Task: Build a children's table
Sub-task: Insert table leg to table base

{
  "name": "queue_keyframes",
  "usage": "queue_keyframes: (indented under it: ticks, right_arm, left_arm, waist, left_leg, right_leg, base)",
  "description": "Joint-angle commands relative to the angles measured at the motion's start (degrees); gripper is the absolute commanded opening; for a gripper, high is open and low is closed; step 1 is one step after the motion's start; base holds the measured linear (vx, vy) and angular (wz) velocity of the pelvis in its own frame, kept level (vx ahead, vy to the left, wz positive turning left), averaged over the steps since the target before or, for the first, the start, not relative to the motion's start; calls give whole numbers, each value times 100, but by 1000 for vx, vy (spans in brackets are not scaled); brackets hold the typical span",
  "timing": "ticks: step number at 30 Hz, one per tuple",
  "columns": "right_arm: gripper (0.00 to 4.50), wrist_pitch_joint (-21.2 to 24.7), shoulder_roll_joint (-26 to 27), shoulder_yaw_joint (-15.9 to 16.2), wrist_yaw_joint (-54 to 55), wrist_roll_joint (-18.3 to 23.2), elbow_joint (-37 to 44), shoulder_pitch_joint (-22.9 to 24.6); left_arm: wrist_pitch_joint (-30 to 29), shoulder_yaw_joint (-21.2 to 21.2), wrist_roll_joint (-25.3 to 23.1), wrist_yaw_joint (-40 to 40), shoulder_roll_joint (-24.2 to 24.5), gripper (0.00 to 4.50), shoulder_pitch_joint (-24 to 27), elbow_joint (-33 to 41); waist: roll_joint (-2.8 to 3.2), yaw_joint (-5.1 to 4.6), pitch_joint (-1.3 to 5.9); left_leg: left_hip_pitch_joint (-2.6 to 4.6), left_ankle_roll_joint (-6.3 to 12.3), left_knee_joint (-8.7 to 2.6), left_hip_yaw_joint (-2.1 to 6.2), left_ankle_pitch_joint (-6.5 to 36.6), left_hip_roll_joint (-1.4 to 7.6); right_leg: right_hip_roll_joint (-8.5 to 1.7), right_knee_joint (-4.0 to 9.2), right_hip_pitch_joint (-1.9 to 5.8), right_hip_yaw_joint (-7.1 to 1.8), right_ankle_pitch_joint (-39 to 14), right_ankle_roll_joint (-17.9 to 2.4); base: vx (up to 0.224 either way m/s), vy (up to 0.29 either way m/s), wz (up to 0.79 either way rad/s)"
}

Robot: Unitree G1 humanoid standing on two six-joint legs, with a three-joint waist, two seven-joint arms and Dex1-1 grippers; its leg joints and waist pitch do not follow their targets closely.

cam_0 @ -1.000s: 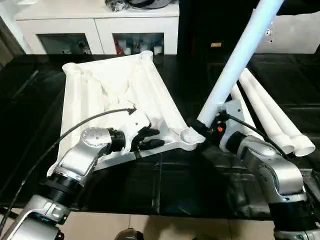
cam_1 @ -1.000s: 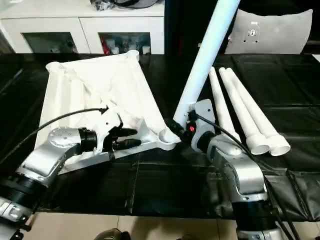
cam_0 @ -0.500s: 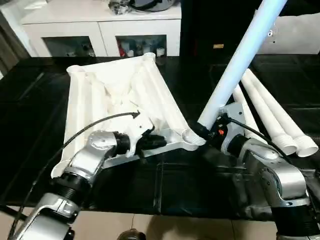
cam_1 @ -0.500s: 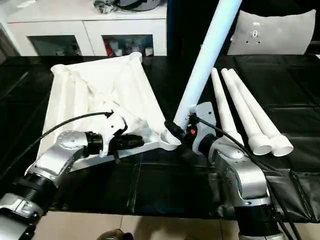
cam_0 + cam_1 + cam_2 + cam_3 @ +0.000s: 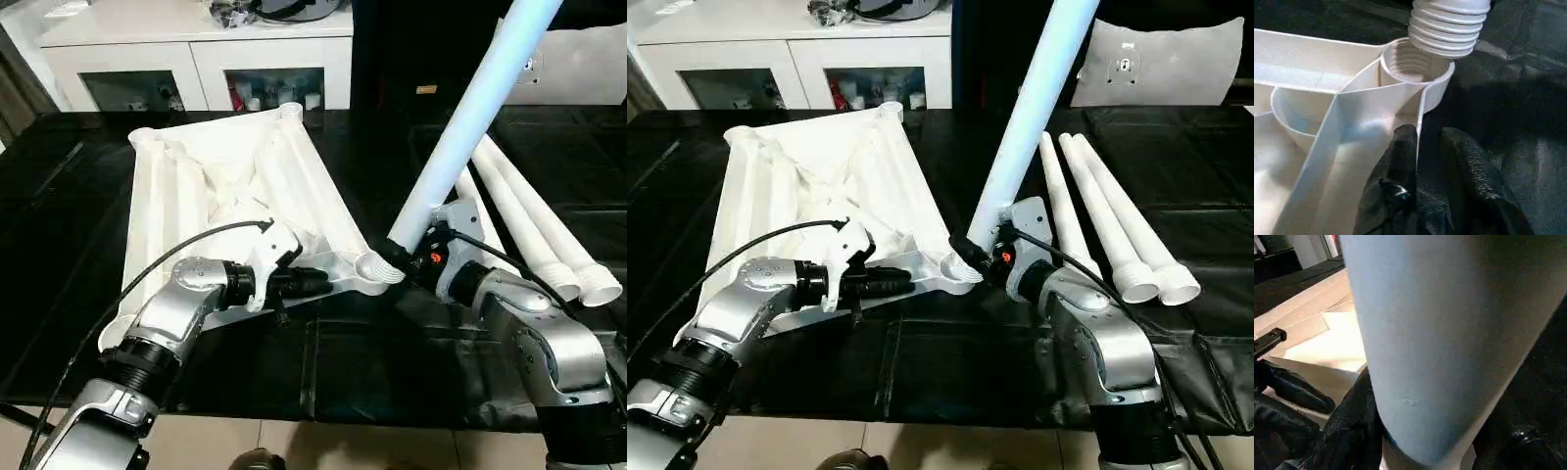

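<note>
Left end effector (image 5: 1425, 147) clamps table rim (image 5: 1418, 122); right (image 5: 402, 257) clamps leg (image 5: 470, 108); spare legs (image 5: 534, 220) beside.

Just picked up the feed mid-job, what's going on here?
The robot is fitting a leg to the children's table. The tabletop lies upside down on the black surface. The left gripper pinches its near rim beside a corner socket. The right gripper holds a leg tilted, with its threaded end right at that socket but not yet seated. Three more legs lie to the robot's right.
</note>
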State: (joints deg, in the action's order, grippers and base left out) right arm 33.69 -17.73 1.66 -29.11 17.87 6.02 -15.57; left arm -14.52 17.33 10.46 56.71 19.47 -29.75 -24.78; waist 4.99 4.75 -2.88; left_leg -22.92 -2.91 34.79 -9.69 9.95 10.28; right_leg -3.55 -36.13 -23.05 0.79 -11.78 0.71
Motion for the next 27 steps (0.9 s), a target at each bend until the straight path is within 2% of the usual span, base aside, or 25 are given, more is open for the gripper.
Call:
queue_keyframes:
  ticks: [1,4,8,10,12,14,20,23,24,27]
  right_arm:
    - [193,44,-16,47,-27,34,134,34]
    - [193,49,-21,52,-30,28,156,50]
    - [193,59,-30,57,-41,28,175,62]
    - [193,58,-32,59,-48,30,173,60]
    - [193,57,-30,63,-54,31,166,55]
    - [193,47,-34,89,-89,32,148,42]
    - [193,2,-100,220,-241,-1,98,-7]
    - [193,-50,-120,260,-308,-11,68,-44]
    - [193,-103,-131,288,-371,-13,29,-88]
    - [193,-276,-158,392,-602,-17,-50,-181]
  left_arm:
    - [188,57,-292,-213,37,129,-49,-191]
    - [387,173,-648,-438,99,137,-110,-426]
    - [340,157,-614,-345,122,138,-82,-415]
    - [354,134,-607,-340,125,102,-61,-394]
    - [373,100,-568,-283,120,98,-35,-368]
    - [333,35,-426,-56,115,75,34,-255]
    - [350,111,-521,120,224,18,110,-274]
    - [361,100,-534,153,237,3,108,-291]
    - [353,97,-538,191,251,3,101,-287]
    - [306,129,-549,344,311,3,89,-246]
  waist:
    - [-58,-39,406]
    - [-50,-40,418]
    - [-63,-42,406]
    - [-59,-47,406]
    - [-62,-53,402]
    - [-68,-63,402]
    - [-83,-96,408]
    - [-68,-113,411]
    - [-96,-125,410]
    - [-77,-142,408]
  left_leg:
    - [144,-58,-391,59,1048,178]
    - [139,-69,-391,71,990,181]
    - [143,-64,-391,60,1052,177]
    - [144,-70,-395,64,1079,180]
    - [138,-69,-398,64,1079,176]
    - [134,-58,-395,60,1079,174]
    - [122,-1,-395,67,999,175]
    - [125,28,-387,63,975,174]
    - [114,40,-392,63,960,174]
    - [124,62,-388,63,1009,180]
  right_leg:
    - [-323,459,252,-156,-751,-1110]
    - [-335,450,268,-156,-661,-1060]
    - [-338,462,252,-159,-751,-1106]
    - [-341,463,251,-160,-845,-1105]
    - [-337,465,252,-159,-854,-1105]
    - [-345,469,250,-160,-896,-1118]
    - [-341,447,262,-155,-712,-1157]
    - [-341,449,261,-154,-653,-1189]
    - [-341,443,275,-151,-622,-1201]
    - [-347,445,266,-149,-673,-1244]
  base:
    - [0,0,0]
    - [0,0,0]
    - [0,0,0]
    - [0,0,0]
    - [0,0,0]
    - [0,0,0]
    - [0,0,0]
    - [0,0,0]
    - [0,0,0]
    - [0,0,0]
